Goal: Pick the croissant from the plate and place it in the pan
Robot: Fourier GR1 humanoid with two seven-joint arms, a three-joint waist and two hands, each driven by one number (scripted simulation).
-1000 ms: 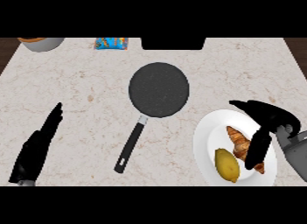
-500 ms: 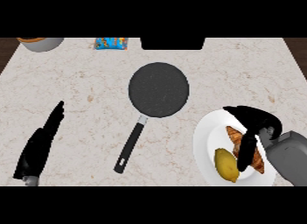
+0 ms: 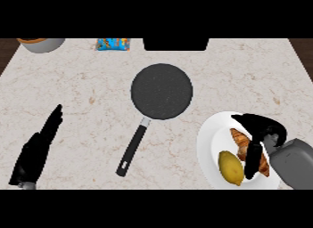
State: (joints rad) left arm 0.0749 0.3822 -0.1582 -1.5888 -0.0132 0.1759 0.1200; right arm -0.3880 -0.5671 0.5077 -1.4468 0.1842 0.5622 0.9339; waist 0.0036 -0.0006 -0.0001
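— Surface (image 3: pixel 86 89) first: what's where?
— Pan (image 3: pixel 162 91) sits mid-surface; plate (image 3: pixel 208 133) at its lower right. Right hand (image 3: pixel 261 127) arches over the plate, fingers (image 3: pixel 253 158) still open above the croissant (image 3: pixel 240 139), which lies there beside a lemon (image 3: pixel 231 168).
— Step?
— Reaching for the croissant, I judge. Next: grasp it, lift clear of the lemon, carry up-left to the pan.
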